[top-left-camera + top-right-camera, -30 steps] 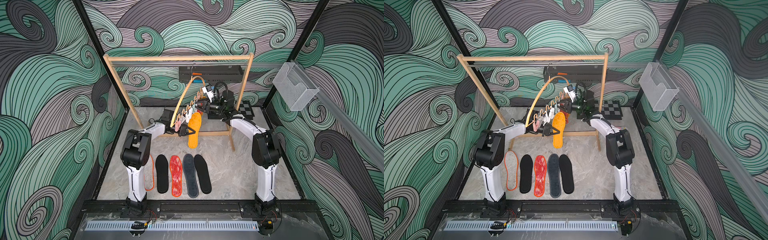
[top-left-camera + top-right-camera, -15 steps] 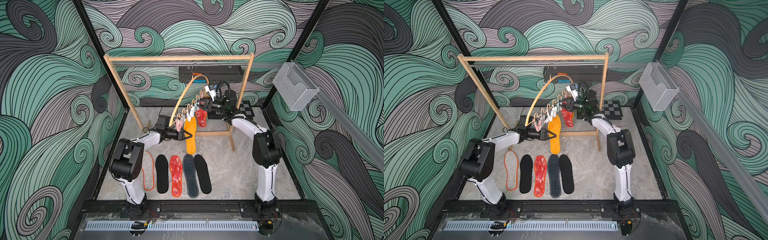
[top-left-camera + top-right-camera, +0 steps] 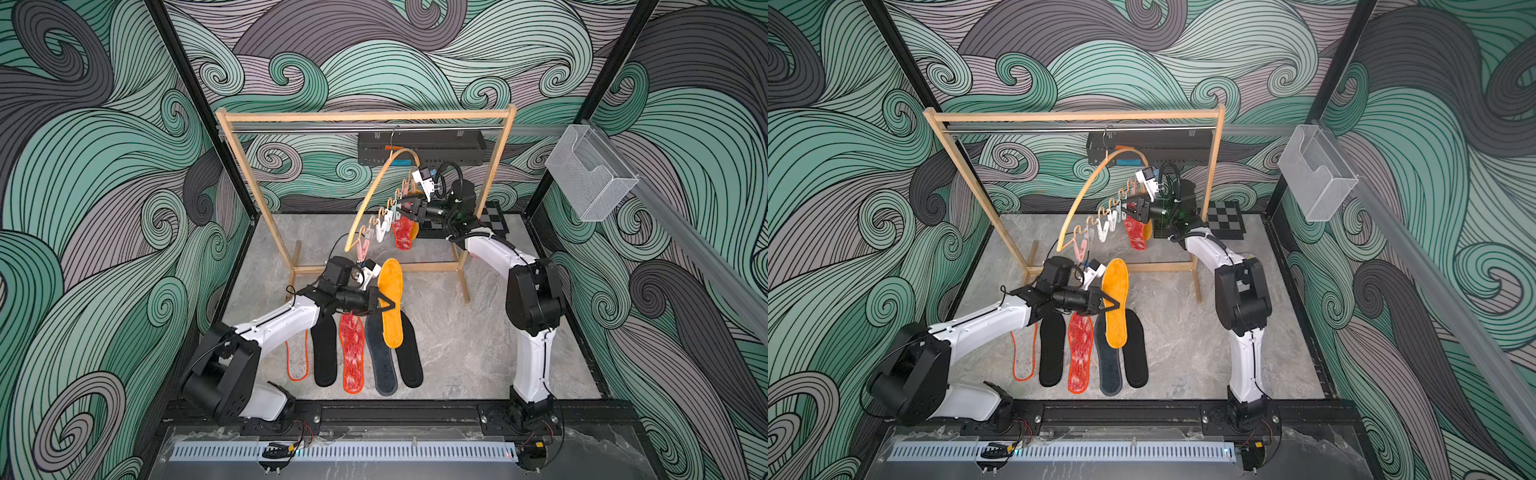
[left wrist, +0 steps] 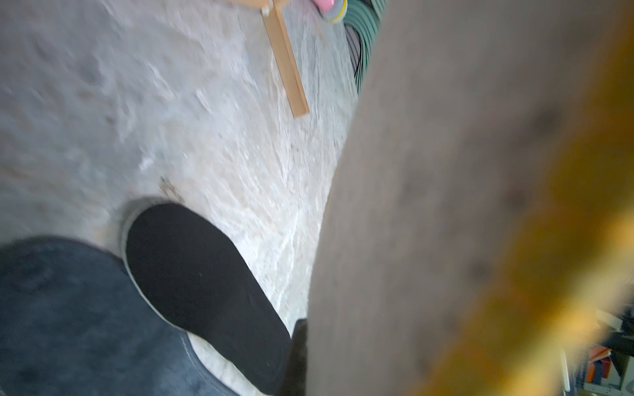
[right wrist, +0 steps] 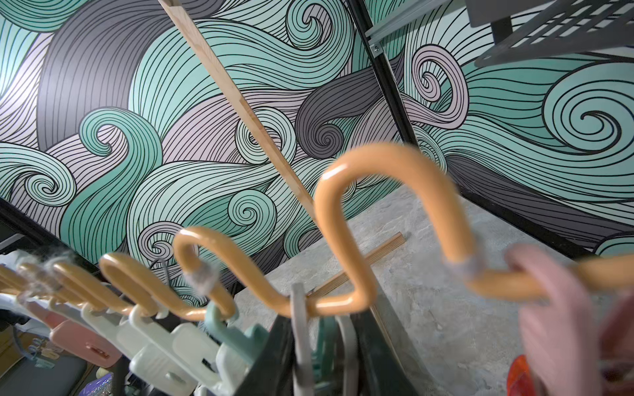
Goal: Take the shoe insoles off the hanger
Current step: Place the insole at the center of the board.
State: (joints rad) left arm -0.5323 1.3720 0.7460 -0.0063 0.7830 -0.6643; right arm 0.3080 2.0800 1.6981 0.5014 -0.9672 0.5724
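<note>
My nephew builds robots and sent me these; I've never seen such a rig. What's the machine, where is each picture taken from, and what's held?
Two white robot arms with pincer grippers stand at a grey table. Two pictures look down from overhead; two come from cameras on the arms' wrists. The left gripper is shut on a mustard yellow insole, above five insoles lying in a row. The right gripper is shut on a clothespeg of the orange hanger, where a red-white mottled insole hangs.
</note>
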